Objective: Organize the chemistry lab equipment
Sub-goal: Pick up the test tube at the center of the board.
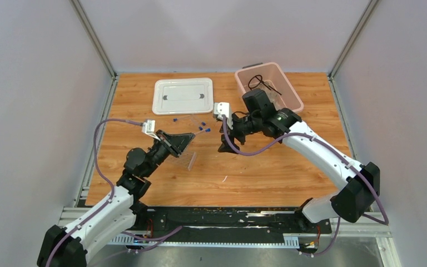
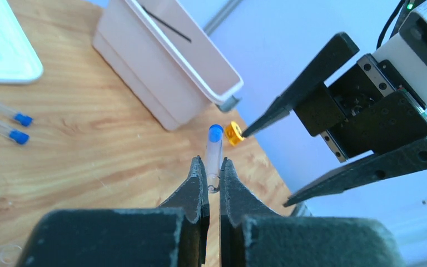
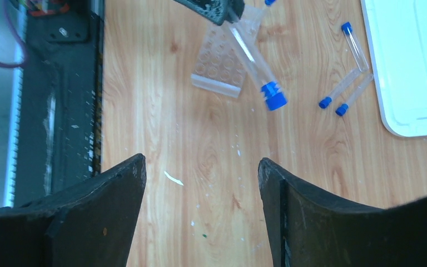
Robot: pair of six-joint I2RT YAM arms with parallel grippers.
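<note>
My left gripper [image 2: 213, 162] is shut on the lower end of a clear blue-capped tube [image 2: 215, 149], which sticks out past the fingertips above the table. The right wrist view shows that same tube [image 3: 253, 61] slanting over the clear tube rack [image 3: 218, 65], which lies flat on the wood. My right gripper [image 3: 200, 167] is open with nothing between its fingers and hangs over bare wood, facing the left gripper [image 1: 184, 139]. Its fingers spread wide just beyond the held tube [image 2: 333, 53]. Three loose blue-capped tubes [image 3: 340, 88] lie near the white lid. A black wire ring tripod [image 1: 261, 82] sits in the pink bin.
The pink bin [image 1: 296, 99] stands at the back right, the white lid [image 1: 183, 95] at the back centre. A small orange object [image 2: 233, 133] lies near the bin's corner. The loose tubes [image 1: 202, 127] are scattered in front of the lid.
</note>
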